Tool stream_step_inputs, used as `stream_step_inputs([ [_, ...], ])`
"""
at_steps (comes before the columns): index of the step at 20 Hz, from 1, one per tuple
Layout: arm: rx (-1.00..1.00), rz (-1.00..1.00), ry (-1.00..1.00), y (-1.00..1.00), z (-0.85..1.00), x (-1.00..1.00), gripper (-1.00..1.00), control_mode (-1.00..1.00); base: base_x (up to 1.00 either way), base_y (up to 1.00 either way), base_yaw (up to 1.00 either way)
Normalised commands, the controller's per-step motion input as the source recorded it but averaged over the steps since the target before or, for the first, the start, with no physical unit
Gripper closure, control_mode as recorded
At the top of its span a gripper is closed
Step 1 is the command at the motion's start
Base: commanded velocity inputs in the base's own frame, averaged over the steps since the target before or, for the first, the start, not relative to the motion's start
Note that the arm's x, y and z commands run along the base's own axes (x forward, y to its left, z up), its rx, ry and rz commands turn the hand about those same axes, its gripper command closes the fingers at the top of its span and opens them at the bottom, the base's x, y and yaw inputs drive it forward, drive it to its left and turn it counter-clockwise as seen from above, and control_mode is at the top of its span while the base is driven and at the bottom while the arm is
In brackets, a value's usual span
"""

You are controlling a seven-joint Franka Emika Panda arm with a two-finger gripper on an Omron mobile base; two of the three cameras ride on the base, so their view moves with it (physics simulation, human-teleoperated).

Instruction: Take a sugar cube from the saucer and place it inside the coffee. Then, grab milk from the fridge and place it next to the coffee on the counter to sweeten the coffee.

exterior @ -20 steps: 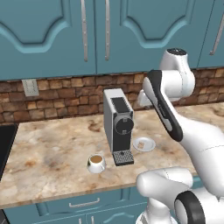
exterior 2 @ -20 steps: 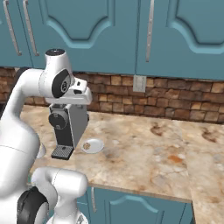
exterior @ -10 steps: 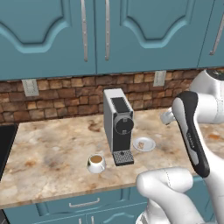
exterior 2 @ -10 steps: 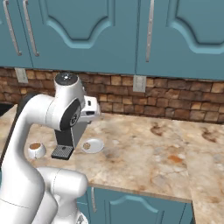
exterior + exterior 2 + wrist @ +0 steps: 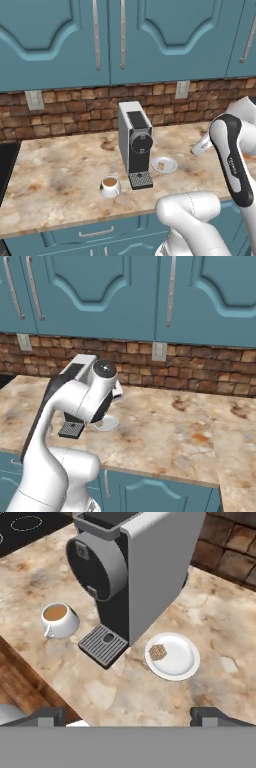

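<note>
Hovering above the counter (image 5: 210, 607), the gripper (image 5: 129, 714) hung with its fingers spread wide and empty, lined up toward the saucer (image 5: 186, 662). The sugar cube (image 5: 158, 652) lay on it, beside the coffee machine (image 5: 135, 567); the coffee (image 5: 56, 618) waited on the far side.

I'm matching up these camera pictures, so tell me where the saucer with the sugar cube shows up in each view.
Left base view: saucer at centre right, right of the coffee machine.
Right base view: most of it just left of centre, its upper-left edge hidden by the arm.
Hand view: lower centre, right of the drip tray.
Shared landmark: the coffee machine.
</note>
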Motion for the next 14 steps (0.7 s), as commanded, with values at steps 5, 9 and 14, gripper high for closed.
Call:
stream_step_inputs([
  [5, 0.17, 0.27, 0.0, 0.0, -0.33, 0.11, -1.0, -1.0, 0.0, 0.0, 0.0],
  [9, 0.05, 0.24, 0.0, 0.0, -0.15, 0.2, -1.0, -1.0, 0.0, 0.0, 0.0],
  [14, 0.05, 0.19, 0.01, 0.02, -0.15, 0.11, -1.0, -1.0, 0.0, 0.0, 0.0],
])
